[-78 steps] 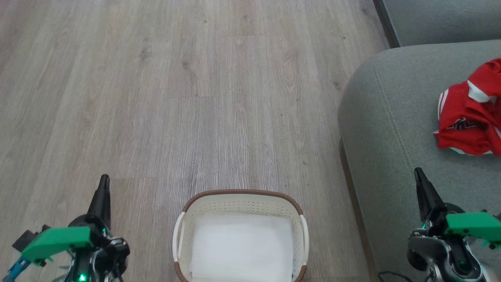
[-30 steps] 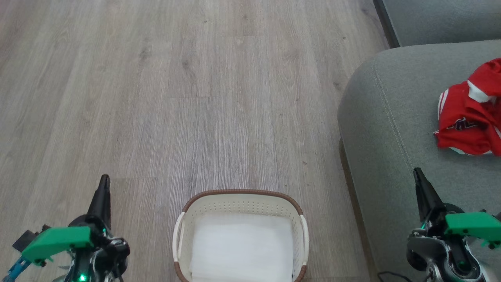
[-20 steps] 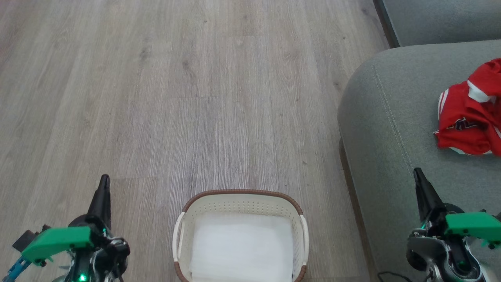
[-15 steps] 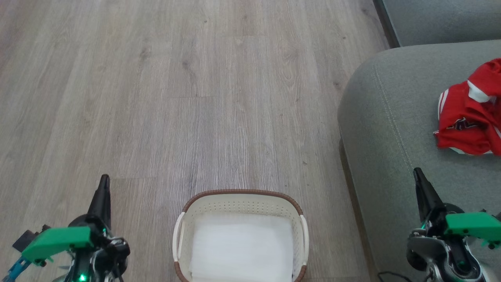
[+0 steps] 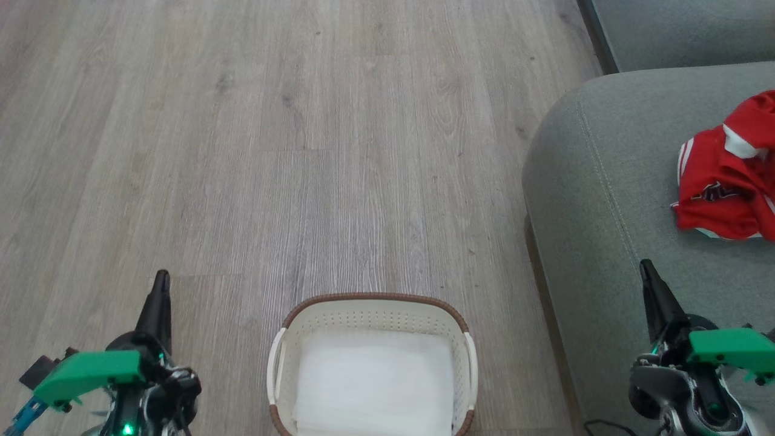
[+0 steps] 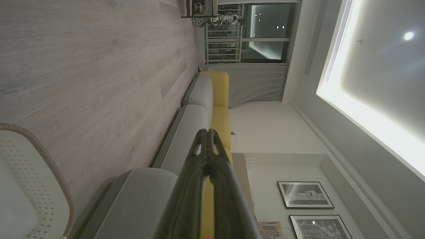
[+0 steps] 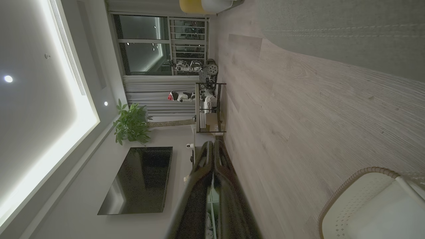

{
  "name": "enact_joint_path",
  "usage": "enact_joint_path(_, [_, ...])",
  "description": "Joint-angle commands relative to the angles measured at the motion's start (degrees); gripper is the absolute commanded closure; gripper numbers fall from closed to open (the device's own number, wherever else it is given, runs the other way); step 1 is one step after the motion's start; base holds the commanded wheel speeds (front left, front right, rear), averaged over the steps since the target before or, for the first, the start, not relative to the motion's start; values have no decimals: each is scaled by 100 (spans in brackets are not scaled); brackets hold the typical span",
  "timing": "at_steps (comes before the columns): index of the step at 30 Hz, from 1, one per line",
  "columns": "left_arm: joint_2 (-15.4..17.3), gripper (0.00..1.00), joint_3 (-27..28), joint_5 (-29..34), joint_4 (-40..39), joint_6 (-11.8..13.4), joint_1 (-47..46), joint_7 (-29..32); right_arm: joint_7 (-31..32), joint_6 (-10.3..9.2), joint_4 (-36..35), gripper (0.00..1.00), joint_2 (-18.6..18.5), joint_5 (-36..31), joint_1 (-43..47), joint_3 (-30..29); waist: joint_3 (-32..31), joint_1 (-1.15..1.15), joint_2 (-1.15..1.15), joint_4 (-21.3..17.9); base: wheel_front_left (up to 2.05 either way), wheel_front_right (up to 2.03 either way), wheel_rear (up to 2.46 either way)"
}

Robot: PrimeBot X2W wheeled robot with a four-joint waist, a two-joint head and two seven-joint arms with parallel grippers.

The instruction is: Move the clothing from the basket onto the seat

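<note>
Spreading across most of the head view, the wooden floor [image 5: 303, 151] carries the basket [image 5: 375, 300] at its near edge, midway between the two arms. The seat [image 5: 605, 181] fills the right side, its rounded far-left corner bulging out over the floor.

Inside the basket only a flat white liner [image 5: 372, 381] shows, with no red cloth on it. The clothing [image 5: 726, 181] lies in a crumpled red heap on the seat, well back from the rounded corner and running off the right edge of the view. It has no clear long axis.

From the right hand [image 5: 645, 272], which hangs over the seat's near part, the heap lies ahead and a little to the right, apart from it. The left hand [image 5: 161, 281] is over the floor to the left of the basket, so the right arm is much the nearer. Both hands are closed with fingers pressed together, and both are empty.

By the look of it, nothing is left in the basket to carry over.
</note>
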Motion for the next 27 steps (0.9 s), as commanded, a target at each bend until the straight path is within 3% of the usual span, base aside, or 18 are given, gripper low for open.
enact_joint_path(1, [43,100,213,-4,-157,-39,-286,48,30,-1,-185,100,26,-13,-293,90,0,0,0,0,0,0,0])
enact_joint_path(27, [43,100,213,-3,-157,-39,-286,48,33,-1,-185,100,28,-16,-294,86,0,0,0,0,0,0,0])
